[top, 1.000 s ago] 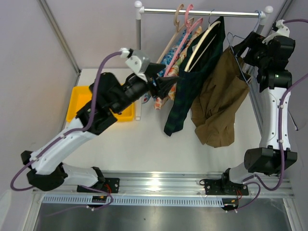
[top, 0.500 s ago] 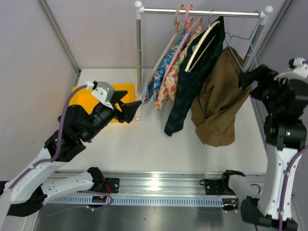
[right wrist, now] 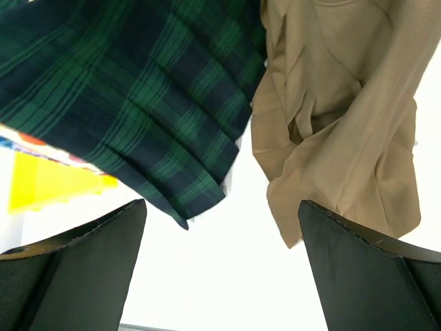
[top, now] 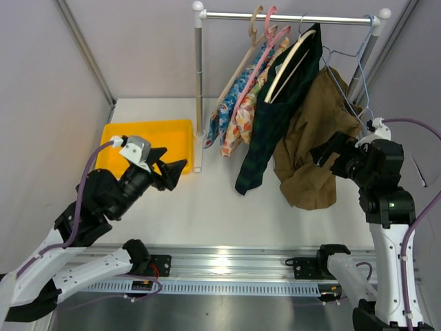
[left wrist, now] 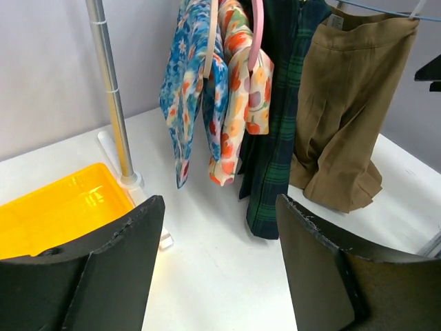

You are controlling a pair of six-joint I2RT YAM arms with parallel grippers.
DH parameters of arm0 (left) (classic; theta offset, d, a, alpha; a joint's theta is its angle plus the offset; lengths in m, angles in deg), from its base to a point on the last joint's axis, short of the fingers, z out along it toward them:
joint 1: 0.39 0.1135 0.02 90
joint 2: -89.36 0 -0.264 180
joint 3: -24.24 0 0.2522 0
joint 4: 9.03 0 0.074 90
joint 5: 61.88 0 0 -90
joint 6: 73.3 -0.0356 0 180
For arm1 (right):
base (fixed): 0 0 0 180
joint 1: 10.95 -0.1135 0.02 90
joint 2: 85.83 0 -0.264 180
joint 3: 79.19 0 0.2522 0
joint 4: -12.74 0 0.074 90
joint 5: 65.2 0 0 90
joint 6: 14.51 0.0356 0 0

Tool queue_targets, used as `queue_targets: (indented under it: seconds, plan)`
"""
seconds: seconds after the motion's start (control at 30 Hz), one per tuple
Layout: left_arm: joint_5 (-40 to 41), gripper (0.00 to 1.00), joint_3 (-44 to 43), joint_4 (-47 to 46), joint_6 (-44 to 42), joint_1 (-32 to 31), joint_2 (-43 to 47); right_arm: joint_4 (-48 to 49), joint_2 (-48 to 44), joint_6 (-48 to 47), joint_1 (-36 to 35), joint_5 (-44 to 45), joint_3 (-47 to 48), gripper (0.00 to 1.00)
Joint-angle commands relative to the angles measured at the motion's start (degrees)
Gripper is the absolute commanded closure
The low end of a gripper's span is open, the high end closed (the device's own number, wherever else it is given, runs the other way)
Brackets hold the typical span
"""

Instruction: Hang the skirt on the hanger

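The hanger (left wrist: 375, 8) is a thin blue-grey wire. Only a short bit of it shows at the top edge of the left wrist view. From above, the wire is hard to follow against the wall. I cannot tell how the skirt (top: 313, 148) is fixed to it. In the right wrist view the top of the skirt is cut off. The tops of all the other clothes are cut off in the left wrist view too. I cannot tell if the skirt's bottom edge touches the table (top: 207, 207).

The brown skirt hangs at the far right, under the rail (top: 289, 18). It looks bunched and crooked. It hangs just to the right of the green plaid garment (top: 275, 117) and touches it.

There are four pieces of clothing on the rail: the skirt, the plaid one and two flowery garments (top: 238, 107). There are four hangers: the wire one, a pink hanger (top: 265, 41), a cream hanger (top: 289, 58) and a tan hanger (top: 251, 34). There is one yellow tray (top: 148, 134) at the far left, beside the rail's post (top: 198, 89).

There are two grippers. The left gripper (top: 172, 162) hangs over the table near the tray. Its jaws are wide apart and hold nothing. The right gripper (top: 329, 153) is just beside the skirt. Its jaws are wide apart too, with nothing between them.
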Motion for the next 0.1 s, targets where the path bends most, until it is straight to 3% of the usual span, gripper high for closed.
queue_targets:
  seconds: [0.0, 0.07]
  plan:
    - [1.4, 0.29, 1.2, 0.8, 1.8, 0.4, 0.7, 0.6, -1.9, -1.5, -1.2, 0.2, 0.1, 0.01]
    - [1.4, 0.29, 2.1, 0.8, 2.2, 0.4, 1.4, 0.4, -1.6, -2.0, -1.2, 0.0, 0.5, 0.0]
